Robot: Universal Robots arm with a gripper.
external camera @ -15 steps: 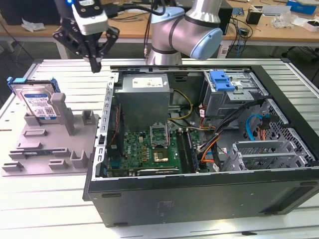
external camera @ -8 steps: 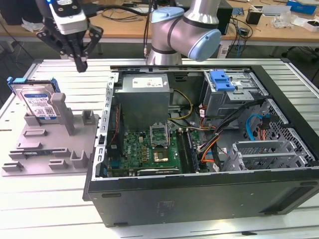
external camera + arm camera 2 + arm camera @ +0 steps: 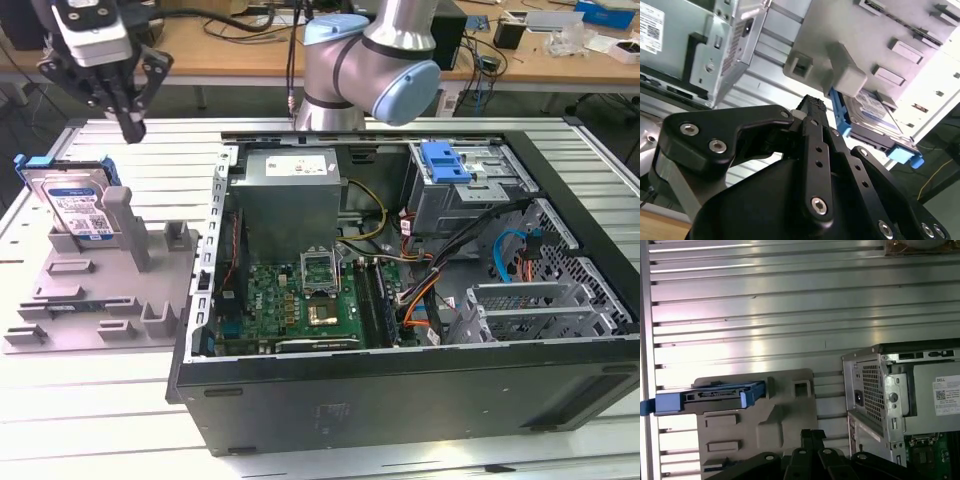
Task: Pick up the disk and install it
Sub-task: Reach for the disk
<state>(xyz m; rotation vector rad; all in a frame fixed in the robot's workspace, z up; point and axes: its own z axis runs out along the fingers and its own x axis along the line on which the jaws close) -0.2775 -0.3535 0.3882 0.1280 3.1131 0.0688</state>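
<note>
The disk (image 3: pixel 76 206) is a silver drive with a white-and-blue label in a blue frame. It stands tilted in a grey holder (image 3: pixel 110 295) at the exterior view's left. My gripper (image 3: pixel 131 127) hangs above and just behind the holder, apart from the disk, fingers shut with nothing between them. In the second wrist view the black fingertips (image 3: pixel 813 105) sit pressed together, with the disk (image 3: pixel 871 114) beyond them behind a grey post. In the first wrist view the disk (image 3: pixel 710 397) appears edge-on past the gripper (image 3: pixel 812 433).
An open computer case (image 3: pixel 400 395) lies to the exterior view's right of the holder, with a grey power-supply box (image 3: pixel 290 195), a green mainboard (image 3: pixel 300 300) and a drive cage holding a blue caddy (image 3: pixel 445 162). The ribbed metal table (image 3: pixel 90 420) carries everything.
</note>
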